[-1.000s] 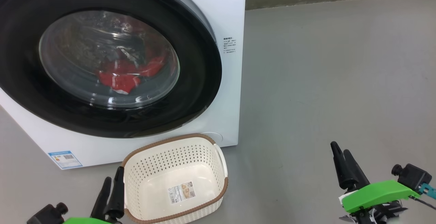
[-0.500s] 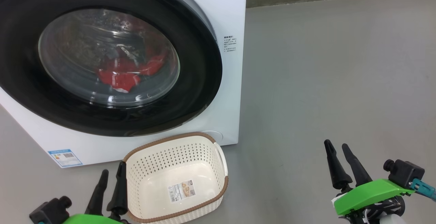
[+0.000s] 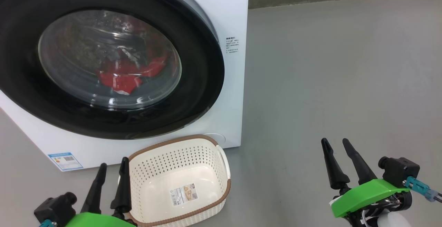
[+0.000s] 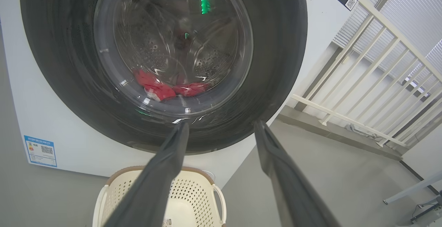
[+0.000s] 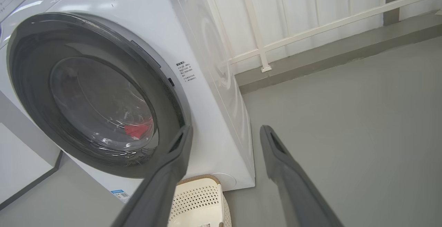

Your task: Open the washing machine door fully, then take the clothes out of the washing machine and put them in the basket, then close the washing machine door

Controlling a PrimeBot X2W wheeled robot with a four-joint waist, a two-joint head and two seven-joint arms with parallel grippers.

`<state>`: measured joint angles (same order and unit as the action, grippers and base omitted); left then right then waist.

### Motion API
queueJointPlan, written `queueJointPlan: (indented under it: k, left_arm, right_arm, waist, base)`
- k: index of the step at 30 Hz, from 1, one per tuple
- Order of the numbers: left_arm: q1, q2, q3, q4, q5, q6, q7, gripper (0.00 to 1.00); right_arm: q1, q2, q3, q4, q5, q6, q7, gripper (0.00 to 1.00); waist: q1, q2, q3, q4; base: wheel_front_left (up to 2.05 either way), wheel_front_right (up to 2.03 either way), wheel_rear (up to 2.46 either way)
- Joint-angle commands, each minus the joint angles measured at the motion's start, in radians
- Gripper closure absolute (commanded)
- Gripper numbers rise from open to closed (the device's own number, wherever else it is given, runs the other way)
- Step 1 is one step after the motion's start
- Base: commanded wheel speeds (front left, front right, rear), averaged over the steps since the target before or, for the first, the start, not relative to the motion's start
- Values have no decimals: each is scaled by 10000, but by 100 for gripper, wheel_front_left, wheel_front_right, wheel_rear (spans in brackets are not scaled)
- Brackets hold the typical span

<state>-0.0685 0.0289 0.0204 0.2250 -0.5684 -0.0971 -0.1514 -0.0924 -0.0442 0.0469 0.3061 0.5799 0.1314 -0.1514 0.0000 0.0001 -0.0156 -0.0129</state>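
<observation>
Left pincer (image 3: 113,164): we note the two long dark tapered fingers spread wide, with nothing pinched between them. It is held well above the floor (image 3: 328,68). Its inner finger (image 3: 122,190) overlaps the left rim of the basket (image 3: 165,143) in the head view, but is well above it.

Right pincer (image 3: 334,141): fingers likewise spread, empty, touching nothing. It is well apart from the basket, over bare grey floor to the right.

Basket: cream-white perforated plastic, a rounded rectangle with a brown woven-look rim and a white side handle. It stands on the floor against the foot of the washing machine (image 3: 234,12). Inside it we see only a paper label (image 3: 184,194) on the bottom.

Washing machine: a white, boxy, smooth front with a blue sticker (image 3: 65,160) at the lower left corner. The washing machine door (image 3: 200,82) is closed against the front; it has a wide glossy black rim around a bulging clear glass bowl.

Clothes (image 3: 121,78): a bright red soft heap with a little white showing, lying low in the perforated steel drum (image 4: 155,52) behind the glass.

A pale railing (image 4: 362,82) stands beyond the machine.
</observation>
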Motion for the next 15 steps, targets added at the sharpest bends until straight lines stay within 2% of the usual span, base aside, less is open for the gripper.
queueJointPlan:
  k: [1, 15]
  left_arm:
    - [-490, 177, 178, -338, 385, 34, -163, 0]
    - [-633, 194, 221, -363, 1869, 137, -604, 0]
  right_arm:
    - [-486, -126, 226, -277, -432, -6, -161, 0]
    - [-652, -141, 281, -364, -2350, -6, -603, 0]
  waist:
    - [0, -1, -18, 0]
    - [0, -1, -32, 2]
  base:
    - [0, 0, 0]
    - [0, 0, 0]
